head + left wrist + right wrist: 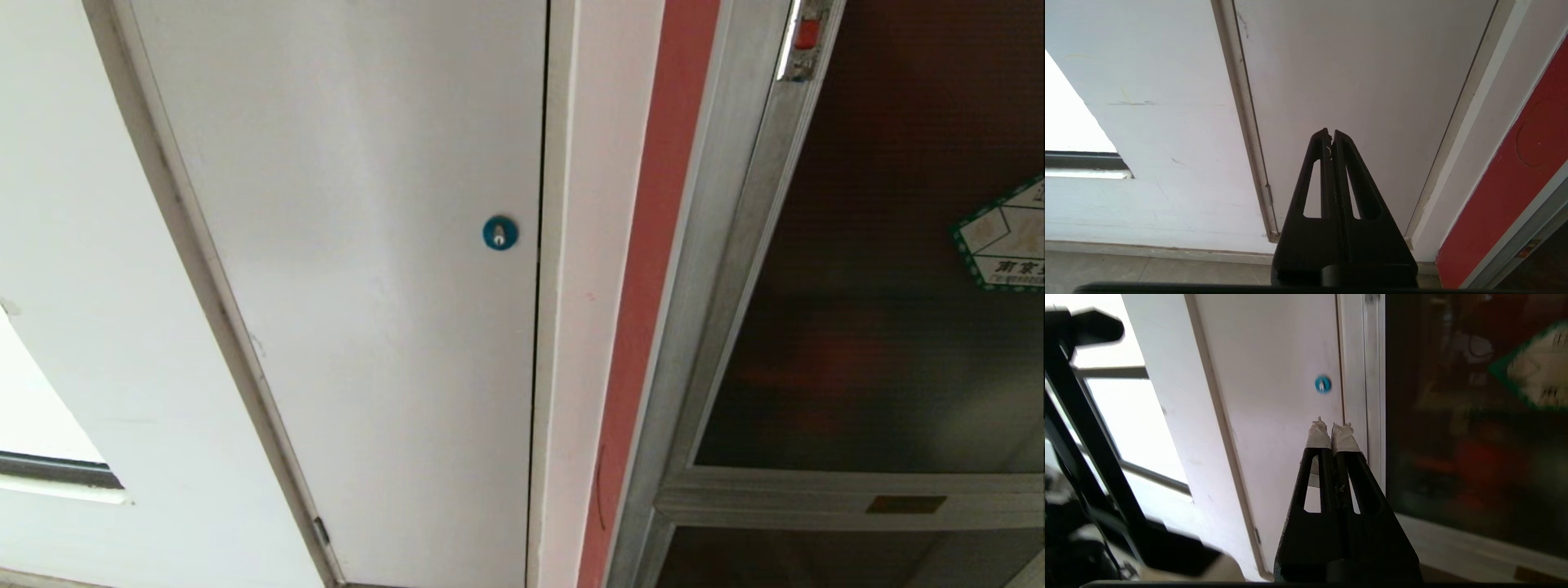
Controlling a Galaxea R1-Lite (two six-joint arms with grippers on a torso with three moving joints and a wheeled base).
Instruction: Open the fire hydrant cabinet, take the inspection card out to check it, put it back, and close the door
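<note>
We stand before the fire hydrant cabinet (710, 269) with its door (882, 327) flush in the silver frame, the dark tinted glass carrying the green-bordered white sticker (1008, 237) near its right edge and the small red latch (807, 34) at the frame's upper left corner. Whether this is the start or the end of the job we cannot tell: either the door has not been opened yet, or the whole round is done. The inspection card is nowhere in view; we judge it lies behind the glass. Our right gripper (1333, 430) hangs before the seam between the white panel (367, 286), with its blue round lock (500, 233), and the cabinet frame, taped fingers (1318, 435) pressed together and holding nothing. Our left gripper (1331, 136) sits lower down, facing the same white panel near the floor (1147, 271), fingers likewise together and empty. Neither gripper touches the door or the latch.
</note>
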